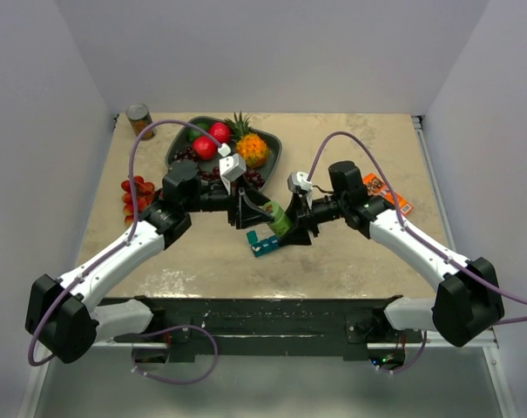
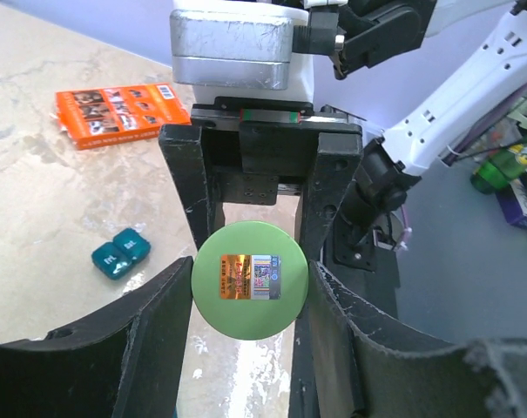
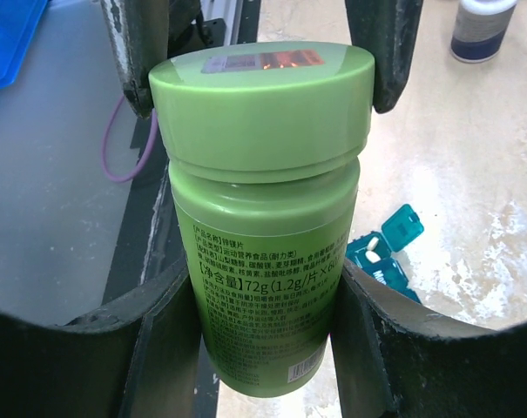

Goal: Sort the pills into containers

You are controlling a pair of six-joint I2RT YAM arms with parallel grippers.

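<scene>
A small green bottle point(image 1: 278, 218) with a green cap point(image 2: 250, 279) is held in the air between both grippers. My right gripper point(image 3: 263, 296) is shut on the bottle's body point(image 3: 263, 261). My left gripper point(image 2: 250, 296) is closed around the cap, its fingers point(image 3: 137, 52) flanking it in the right wrist view. The teal containers point(image 1: 263, 244) lie on the table just below the bottle. In the right wrist view they point(image 3: 387, 252) show one lid open and white pills point(image 3: 368, 257) inside. They also show in the left wrist view point(image 2: 121, 252).
A dark grey fruit tray point(image 1: 183, 150) with fruit stands at the back. A can point(image 1: 139, 119) is at the back left, red fruit pieces point(image 1: 134, 196) at the left, an orange packet point(image 1: 387, 193) at the right. A dark bottle point(image 3: 481, 26) stands beyond.
</scene>
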